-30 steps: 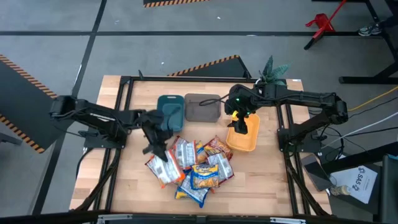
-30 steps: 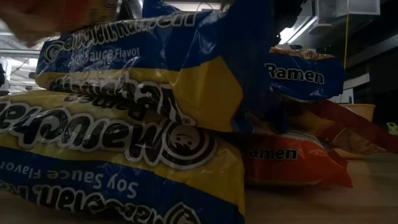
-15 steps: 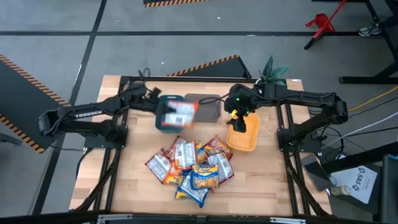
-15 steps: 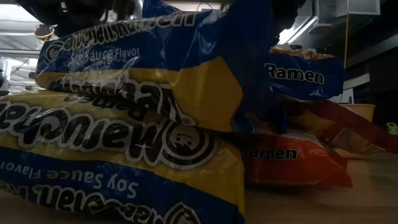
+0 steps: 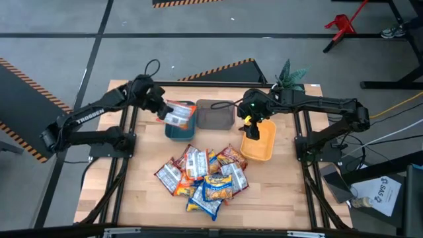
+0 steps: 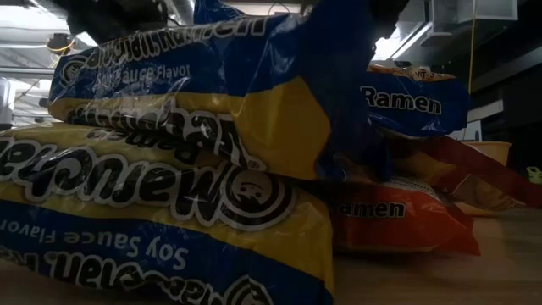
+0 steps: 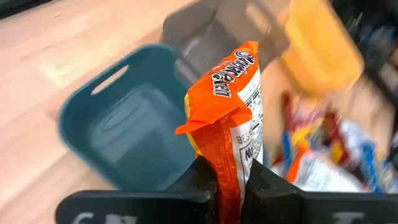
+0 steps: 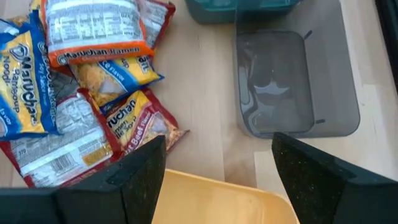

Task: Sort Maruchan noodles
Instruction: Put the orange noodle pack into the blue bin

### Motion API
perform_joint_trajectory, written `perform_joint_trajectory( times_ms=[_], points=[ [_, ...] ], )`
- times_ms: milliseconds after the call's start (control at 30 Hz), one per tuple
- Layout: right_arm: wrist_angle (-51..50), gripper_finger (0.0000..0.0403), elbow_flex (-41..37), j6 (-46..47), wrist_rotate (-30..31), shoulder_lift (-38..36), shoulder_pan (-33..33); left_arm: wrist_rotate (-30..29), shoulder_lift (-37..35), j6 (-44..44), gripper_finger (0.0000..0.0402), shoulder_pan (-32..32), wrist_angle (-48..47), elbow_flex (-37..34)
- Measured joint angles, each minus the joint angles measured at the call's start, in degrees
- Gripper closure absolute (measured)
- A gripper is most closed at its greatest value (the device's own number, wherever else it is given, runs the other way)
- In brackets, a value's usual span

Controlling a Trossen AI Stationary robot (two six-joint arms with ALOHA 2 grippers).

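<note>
Wooden table (image 5: pixel 142 192) under me, grey floor around. Below my left gripper (image 7: pixel 230 180), pinching an orange ramen packet (image 7: pixel 233 118), sits the teal tray (image 7: pixel 118 134). Maruchan noodles (image 5: pixel 201 175) heaped beyond. My right gripper (image 8: pixel 217 168), spread, hovers over the orange tray (image 8: pixel 211 199).

Two dark fingers (image 8: pixel 311 180) spread wide above a yellow tray (image 8: pixel 217 199). A grey tray (image 8: pixel 292 81) sits on the wooden table (image 8: pixel 205 81). Nearby, a pile of Maruchan ramen packets (image 8: pixel 81 81), orange, blue-and-yellow, red.
</note>
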Motion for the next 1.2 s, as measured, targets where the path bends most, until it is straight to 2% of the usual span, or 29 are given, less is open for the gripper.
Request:
perform_joint_trajectory(
  times_ms=[167, 433, 700, 933, 1200],
  points=[
    [2.19, 0.0123, 0.00, 0.00, 0.00, 0.00, 0.00, 1.10, 5.05, 11.28, 0.0394, 0.48, -6.52, 6.82],
    [2.75, 0.0123, 0.00, 0.00, 0.05, 0.00, 0.00, 3.41, 18.75, 31.10, 0.0394, 1.36, -23.15, 20.41],
    [2.75, 0.0123, 0.00, 0.00, 1.33, 0.00, 0.00, 3.82, 30.69, 44.95, 0.0394, 2.23, -28.58, 29.69],
    [2.75, 0.0123, 0.00, 1.26, 1.33, 0.00, 0.02, -5.98, 37.37, 50.48, 0.0394, 2.06, -32.17, 35.95],
    [2.73, 0.0123, 0.00, 1.31, 1.90, 0.00, 0.00, -14.40, 38.11, 52.27, 0.0394, 1.36, -30.04, 36.96]
  ],
)
